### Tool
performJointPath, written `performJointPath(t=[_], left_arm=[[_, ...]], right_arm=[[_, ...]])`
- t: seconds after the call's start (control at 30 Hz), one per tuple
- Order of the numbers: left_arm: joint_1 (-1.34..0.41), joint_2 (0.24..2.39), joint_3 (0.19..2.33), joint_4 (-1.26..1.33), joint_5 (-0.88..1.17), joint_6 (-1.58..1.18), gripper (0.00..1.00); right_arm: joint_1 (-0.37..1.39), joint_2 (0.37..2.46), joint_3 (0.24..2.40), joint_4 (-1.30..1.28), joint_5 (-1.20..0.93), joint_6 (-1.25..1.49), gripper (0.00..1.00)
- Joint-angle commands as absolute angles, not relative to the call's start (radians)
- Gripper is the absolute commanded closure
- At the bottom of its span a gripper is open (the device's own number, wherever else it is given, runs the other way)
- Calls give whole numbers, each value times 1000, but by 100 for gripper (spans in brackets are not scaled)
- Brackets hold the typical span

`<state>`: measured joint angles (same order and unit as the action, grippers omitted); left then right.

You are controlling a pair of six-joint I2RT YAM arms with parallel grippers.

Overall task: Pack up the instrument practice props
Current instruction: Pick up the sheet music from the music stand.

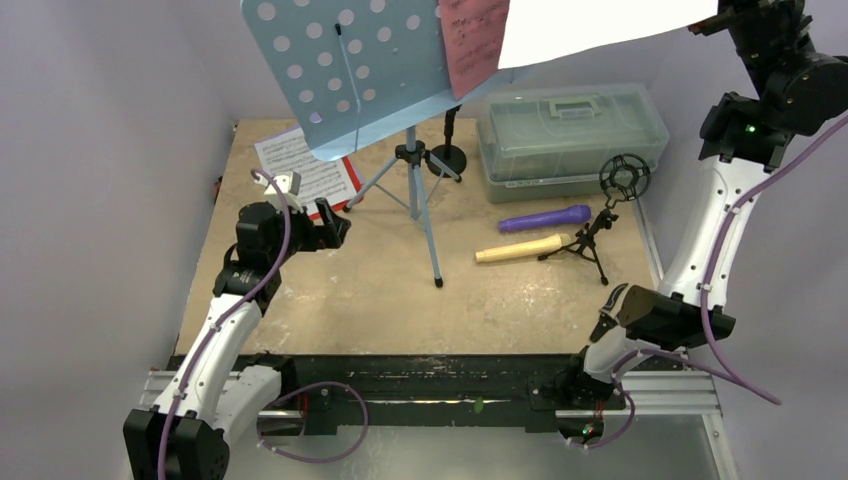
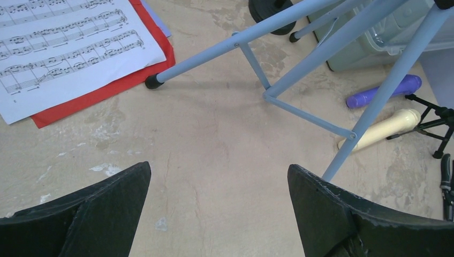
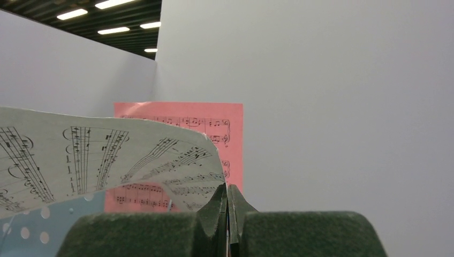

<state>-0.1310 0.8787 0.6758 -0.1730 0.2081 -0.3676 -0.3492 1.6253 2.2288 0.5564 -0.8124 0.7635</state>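
The light-blue perforated music rest stands on tripod legs at the back of the table, with a pink sheet of music on it. My right gripper is raised high at the back right, shut on the corner of a white sheet of music, which shows in the top view. My left gripper is open and empty above bare table, near another music sheet lying on the red folder. The purple microphone and cream microphone lie right of the tripod. A black mic holder stands beside them; another stands behind the tripod.
A translucent grey-green plastic box with a handle sits at the back right. Small black pliers lie at the right edge of the left wrist view. Purple walls close in on the table's left, right and back.
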Motion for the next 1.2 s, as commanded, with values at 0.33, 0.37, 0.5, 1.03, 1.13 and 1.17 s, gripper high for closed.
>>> performJointPath(t=[0.33, 0.37, 0.5, 1.03, 1.13, 1.17], left_arm=[[-132, 854, 585, 151, 712, -382, 3], [-137, 849, 572, 189, 735, -395, 3], [-177, 824, 544, 280, 782, -438, 3], [-637, 907, 409, 753, 490, -802, 0], [-719, 952, 394, 834, 393, -791, 0], [-740, 968, 386, 876, 369, -797, 0]], right_arm=[[-564, 1440, 1908, 939, -1061, 1153, 100], [-586, 1383, 1813, 996, -1086, 1173, 100], [-646, 1170, 1455, 1039, -1232, 1097, 100], [-655, 739, 1039, -565, -1635, -294, 100], [-648, 760, 981, -601, -1635, -330, 100], [-642, 779, 966, -618, -1635, -339, 100]])
